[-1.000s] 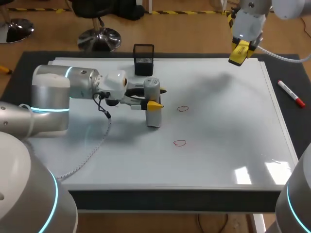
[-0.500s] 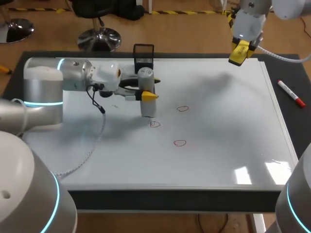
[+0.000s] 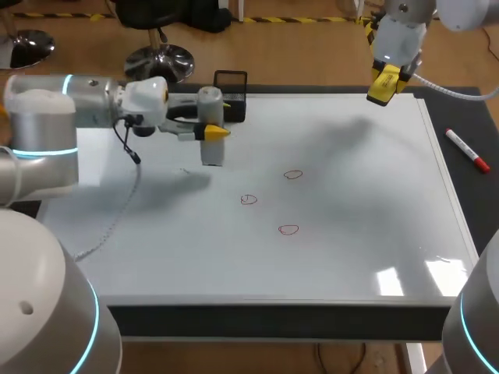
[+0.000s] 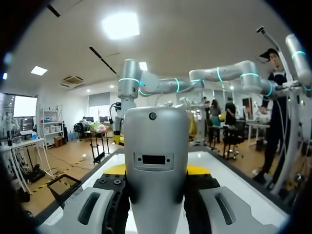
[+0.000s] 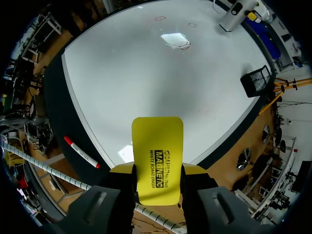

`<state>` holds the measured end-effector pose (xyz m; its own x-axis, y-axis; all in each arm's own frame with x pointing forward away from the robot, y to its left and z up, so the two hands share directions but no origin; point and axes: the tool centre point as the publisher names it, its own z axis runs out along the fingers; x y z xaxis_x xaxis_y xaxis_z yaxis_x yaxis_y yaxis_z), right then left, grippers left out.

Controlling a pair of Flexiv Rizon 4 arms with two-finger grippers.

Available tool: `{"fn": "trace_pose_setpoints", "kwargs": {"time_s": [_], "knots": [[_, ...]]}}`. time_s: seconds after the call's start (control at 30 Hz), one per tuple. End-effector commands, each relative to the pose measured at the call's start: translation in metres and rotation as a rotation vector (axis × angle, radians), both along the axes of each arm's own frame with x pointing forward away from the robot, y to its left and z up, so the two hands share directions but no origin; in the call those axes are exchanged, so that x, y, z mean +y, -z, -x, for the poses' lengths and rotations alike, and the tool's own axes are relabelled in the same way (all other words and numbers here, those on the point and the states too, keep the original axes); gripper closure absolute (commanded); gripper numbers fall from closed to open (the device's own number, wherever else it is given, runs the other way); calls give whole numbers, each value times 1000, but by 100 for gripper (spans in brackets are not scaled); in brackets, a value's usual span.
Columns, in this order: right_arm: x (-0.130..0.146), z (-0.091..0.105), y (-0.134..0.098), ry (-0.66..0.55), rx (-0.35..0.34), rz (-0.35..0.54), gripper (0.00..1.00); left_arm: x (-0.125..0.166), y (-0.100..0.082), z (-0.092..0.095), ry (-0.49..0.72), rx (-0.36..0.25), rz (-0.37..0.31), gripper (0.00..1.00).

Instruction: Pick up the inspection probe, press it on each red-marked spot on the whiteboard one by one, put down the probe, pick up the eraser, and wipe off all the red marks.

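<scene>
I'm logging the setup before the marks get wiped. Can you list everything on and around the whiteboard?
whiteboard: one, white, lying flat on the table
marks: three, red loops, near the whiteboard's middle
probe: one, grey, upright over the whiteboard's far left part
eraser: one, yellow, held above the whiteboard's far right corner
basket: one, black mesh, at the whiteboard's far edge, behind the probe
marker: one, white with a red cap, on the dark mat right of the whiteboard
left gripper: yellow tips, shut on the probe
right gripper: yellow tips, shut on the eraser
</scene>
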<state>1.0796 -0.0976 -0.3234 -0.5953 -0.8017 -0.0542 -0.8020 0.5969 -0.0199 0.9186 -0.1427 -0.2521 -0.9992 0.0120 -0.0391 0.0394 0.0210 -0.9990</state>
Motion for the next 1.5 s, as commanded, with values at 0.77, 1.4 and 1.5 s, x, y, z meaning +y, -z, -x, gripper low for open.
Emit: {"fn": "trace_pose_setpoints", "kwargs": {"time_s": [0.77, 1.4, 1.5], "knots": [[-1, 0, -1, -2, 0, 3, 100, 71, -13, -71, -149, -33, -20, 100], [-1, 0, -1, -2, 0, 3, 100, 91, -3, -91, -187, -19, 2, 100], [-1, 0, -1, -2, 0, 3, 100, 91, -4, -90, -185, -19, 4, 100]]}}
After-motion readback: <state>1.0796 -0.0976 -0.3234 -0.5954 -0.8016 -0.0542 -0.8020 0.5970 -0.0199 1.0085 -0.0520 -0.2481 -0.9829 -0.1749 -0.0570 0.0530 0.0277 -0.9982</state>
